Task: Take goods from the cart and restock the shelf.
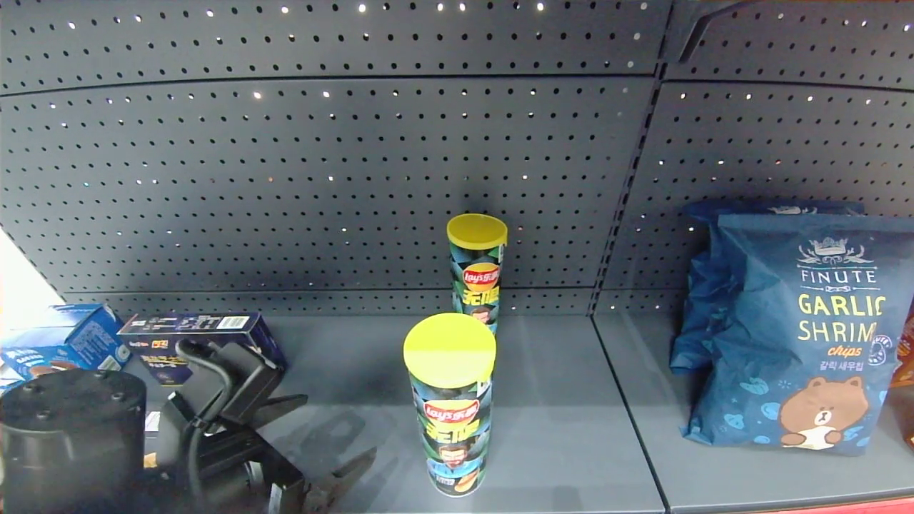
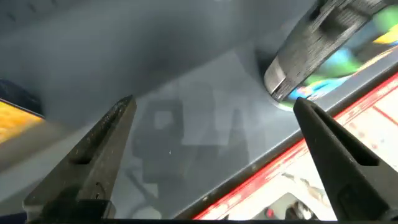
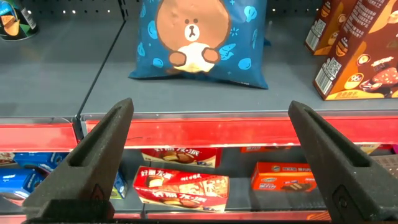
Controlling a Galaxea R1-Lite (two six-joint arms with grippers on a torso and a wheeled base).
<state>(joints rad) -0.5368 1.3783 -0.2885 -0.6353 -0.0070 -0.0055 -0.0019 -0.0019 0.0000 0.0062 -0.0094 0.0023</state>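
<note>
**Shelf** (image 1: pixel 557 428): grey deck with a perforated back panel (image 1: pixel 321 178) and a red front edge.

**Blue chip bags** (image 1: pixel 800 335): two, stood upright at the right, one behind the other.

**Chip canisters**, yellow-lidded, both upright at centre:
- The far canister (image 1: pixel 477 275) is set against the back panel.
- The near canister (image 1: pixel 451 407) is set close to the front edge, well apart from the far one.

**Boxes**: a dark blue box (image 1: pixel 193 335) and a light blue box (image 1: pixel 64 339) are laid at the far left.

**Left gripper** (image 2: pixel 214 106): held low over the deck at the near left, just beside the near canister. Its jaws are spread wide and nothing is held.

**Right gripper** (image 3: pixel 211 106): held in front of the red edge, facing the bags. Its jaws are likewise spread wide and nothing is held.

**Handling note (judged)**: a placement appears finished, and further goods are to be fetched from the cart.
- The left arm is best drawn straight back toward the near side, with its jaws kept wide.
- The near canister is tall and narrow and easily toppled, so it should not be brushed.
</note>
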